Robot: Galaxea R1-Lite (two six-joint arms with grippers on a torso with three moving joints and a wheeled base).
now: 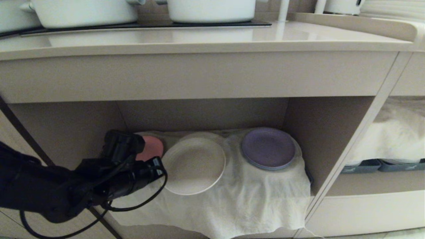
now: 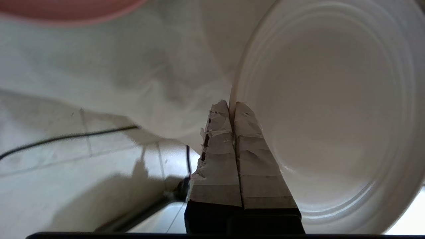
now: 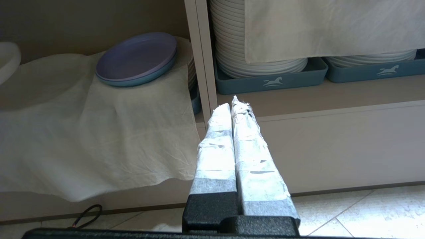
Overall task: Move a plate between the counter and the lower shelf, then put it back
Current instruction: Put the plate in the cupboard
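Note:
The plate (image 1: 194, 166), large, round and cream, is in the lower shelf (image 1: 66, 132), over the wrinkled off-white cloth (image 1: 249, 192). My left gripper (image 1: 161, 167) reaches in from the left and is shut on the plate's left rim. In the left wrist view the taped fingertips (image 2: 231, 103) pinch the thin rim, with the plate's hollow (image 2: 332, 116) beside them. I cannot tell whether the plate rests on the cloth. The counter (image 1: 199, 43) runs above the niche. My right gripper (image 3: 233, 101) is shut on nothing, low in front of the cabinet divider.
A pink plate (image 1: 152, 147) lies behind my left gripper and a purple plate (image 1: 268, 148) sits at the niche's right. White pots (image 1: 83, 13) stand on the cooktop. The neighbouring niche holds stacked white plates (image 3: 265, 59) in blue-grey trays. A black cable (image 1: 132, 205) loops below my arm.

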